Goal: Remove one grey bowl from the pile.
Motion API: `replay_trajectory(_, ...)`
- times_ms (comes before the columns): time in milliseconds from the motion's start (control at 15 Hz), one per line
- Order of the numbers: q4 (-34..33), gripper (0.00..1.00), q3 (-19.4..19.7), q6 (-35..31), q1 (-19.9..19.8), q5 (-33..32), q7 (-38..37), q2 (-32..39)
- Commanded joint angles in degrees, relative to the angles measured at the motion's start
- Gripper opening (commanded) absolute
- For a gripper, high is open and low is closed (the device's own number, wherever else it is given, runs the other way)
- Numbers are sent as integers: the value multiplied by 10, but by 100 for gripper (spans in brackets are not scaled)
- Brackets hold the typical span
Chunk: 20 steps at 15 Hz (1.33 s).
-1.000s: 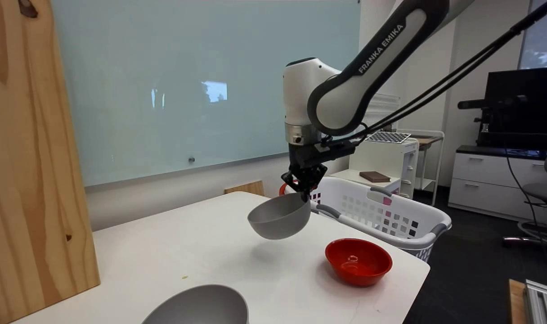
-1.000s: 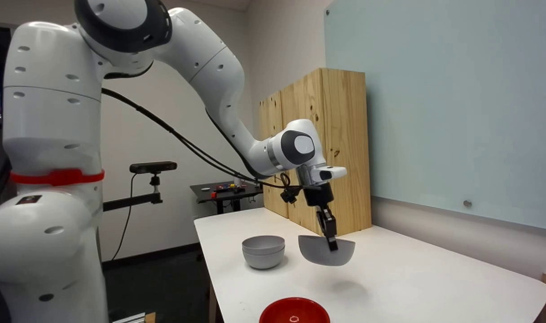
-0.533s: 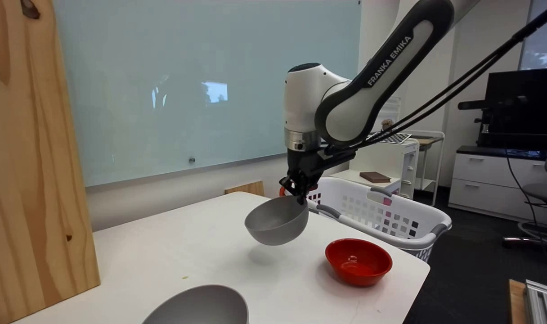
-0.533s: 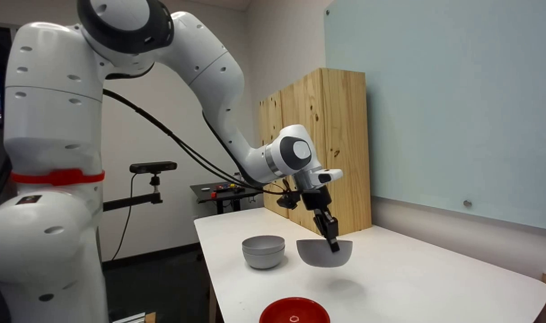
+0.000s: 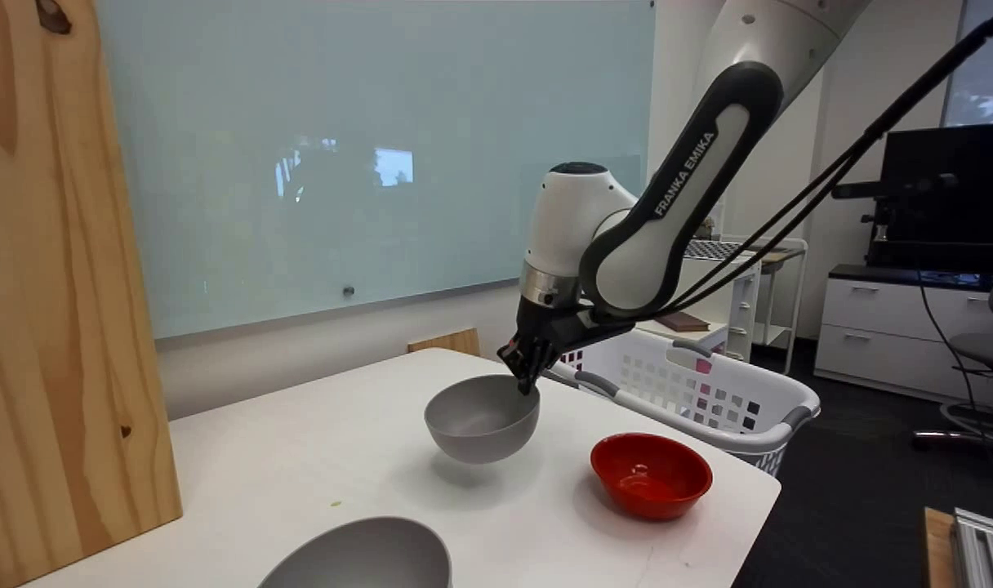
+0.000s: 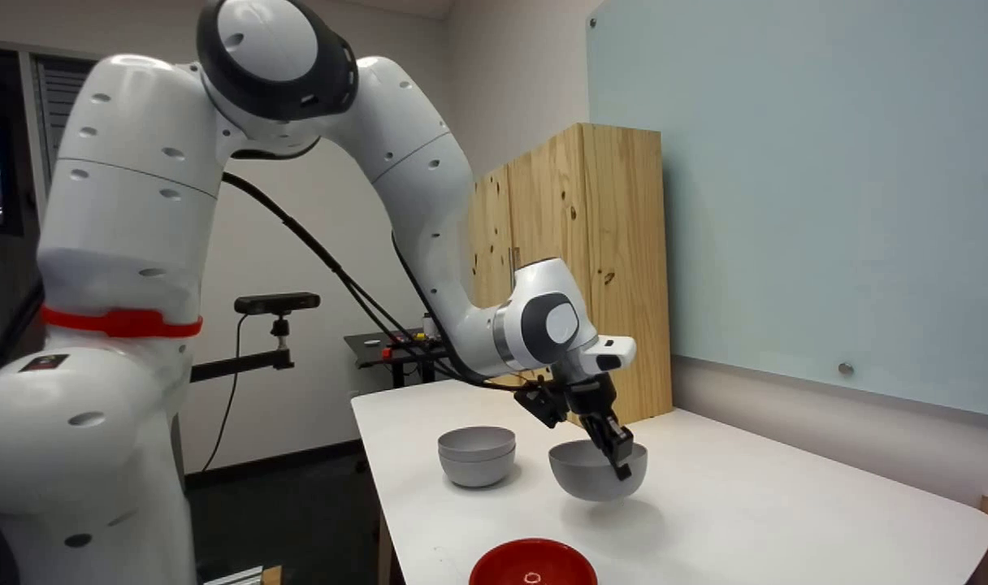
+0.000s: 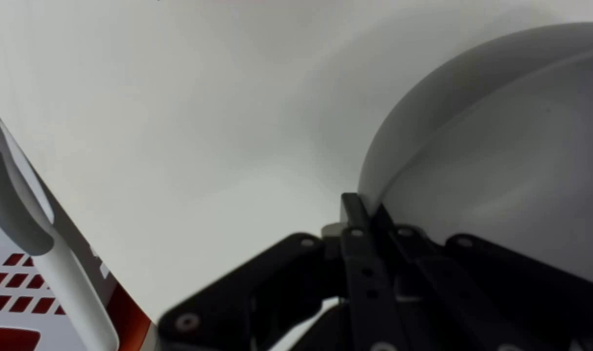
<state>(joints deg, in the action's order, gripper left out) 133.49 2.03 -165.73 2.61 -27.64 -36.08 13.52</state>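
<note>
While the gripper [image 7: 368,209] clamps 1 grey bowl [image 5: 476,425] by its rim, aloft near the pile [image 6: 476,470], the red bowl [image 5: 652,476] sits apart from that pile.

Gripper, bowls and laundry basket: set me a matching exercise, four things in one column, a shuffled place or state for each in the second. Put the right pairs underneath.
Column one
1. gripper
2. pile
3. red bowl
4. laundry basket

Column two
A. one bowl nested in another, on the table
B. beyond the table's edge, with holes in its walls
C. closed on the rim of a grey bowl
D. glossy, standing singly on the table

Right pairs: 1-C, 2-A, 3-D, 4-B
</note>
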Motion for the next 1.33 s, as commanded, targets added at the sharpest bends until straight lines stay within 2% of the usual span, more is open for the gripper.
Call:
replay_trajectory(0, -17, 1, -7, -58, -33, 9, 52, 77)
replay_trajectory(200, -32, 1, -22, -63, -57, 14, 71, 117)
replay_trajectory(267, -35, 29, -28, -53, -63, 13, 78, 124)
replay_trajectory(333, -40, 30, -37, -44, -71, 15, 84, 125)
replay_trajectory(533, -43, 51, -51, -1, -73, 13, 86, 109)
replay_trajectory(600, -36, 58, -11, 5, -22, 75, 133, 97)
replay_trajectory(1000, -45, 100, 2, 121, 39, 103, 156, 29)
replay_trajectory(1200, -53, 100, -10, 179, 62, 92, 144, -23)
replay_trajectory(1267, -59, 100, -21, 221, 67, 101, 146, -43)
